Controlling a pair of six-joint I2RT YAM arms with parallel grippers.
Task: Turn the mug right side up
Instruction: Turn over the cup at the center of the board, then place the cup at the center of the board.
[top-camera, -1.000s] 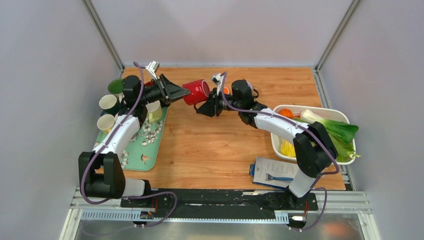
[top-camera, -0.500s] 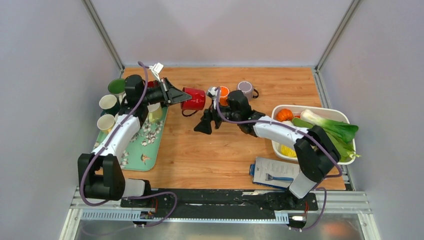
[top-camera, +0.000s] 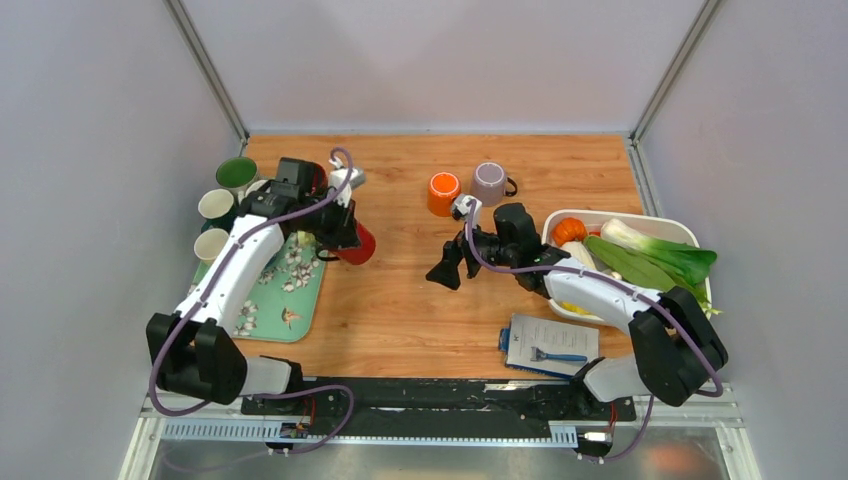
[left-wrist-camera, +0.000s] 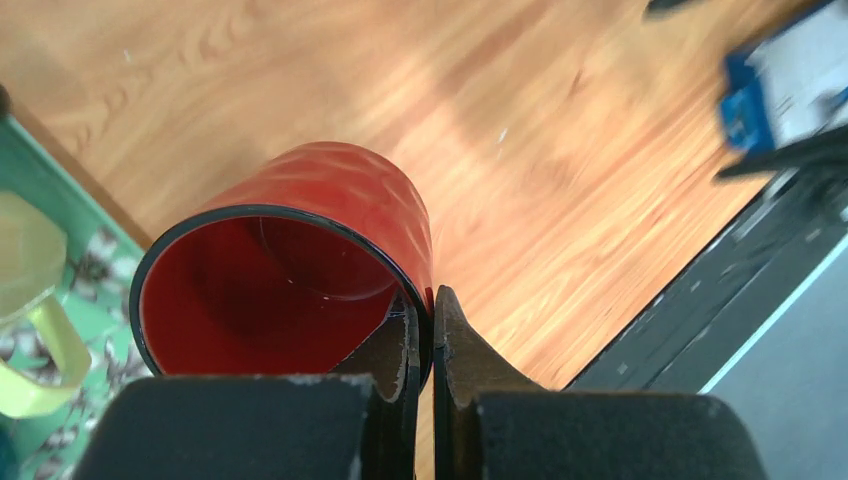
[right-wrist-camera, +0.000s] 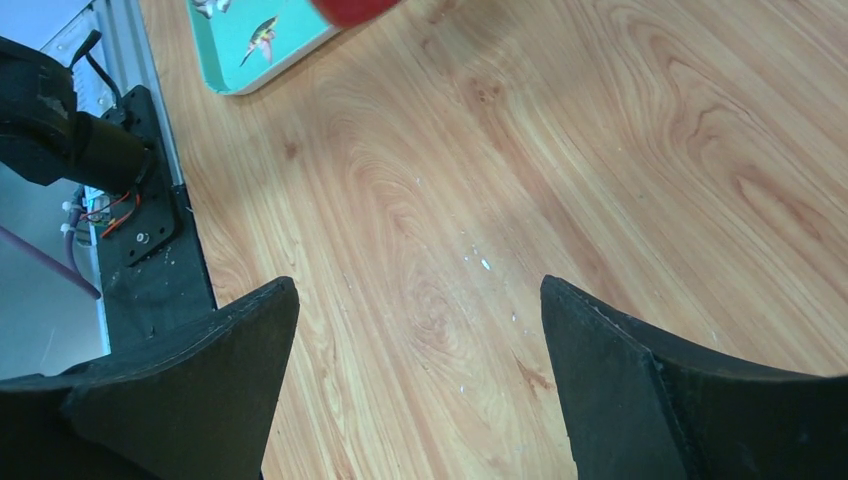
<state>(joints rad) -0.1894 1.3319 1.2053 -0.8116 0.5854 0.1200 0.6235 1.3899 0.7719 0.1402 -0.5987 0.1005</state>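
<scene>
Mug (left-wrist-camera: 360, 190), red with a dark rim, is pinched in my left pincer (left-wrist-camera: 432, 305): one finger is inside the mouth and the other outside on the wall, clamped tight on the rim. Its mouth opens up toward my wrist camera and its base points down at the wooden surface (top-camera: 400, 300). The base is clear of the wood. From above, the mug is just beside the right edge of the green tray (top-camera: 262, 312), partly hidden under my pincer.

My right pincer (right-wrist-camera: 418, 290) is spread wide with nothing between the fingers. It hovers over bare wood near the middle, well apart from the mug. Behind it stand an orange cup (top-camera: 441, 192) and a grey cup (top-camera: 488, 182), close together. A white bin (top-camera: 556, 290) of vegetables lies to the right, with a booklet (top-camera: 550, 342) in front of it.
</scene>
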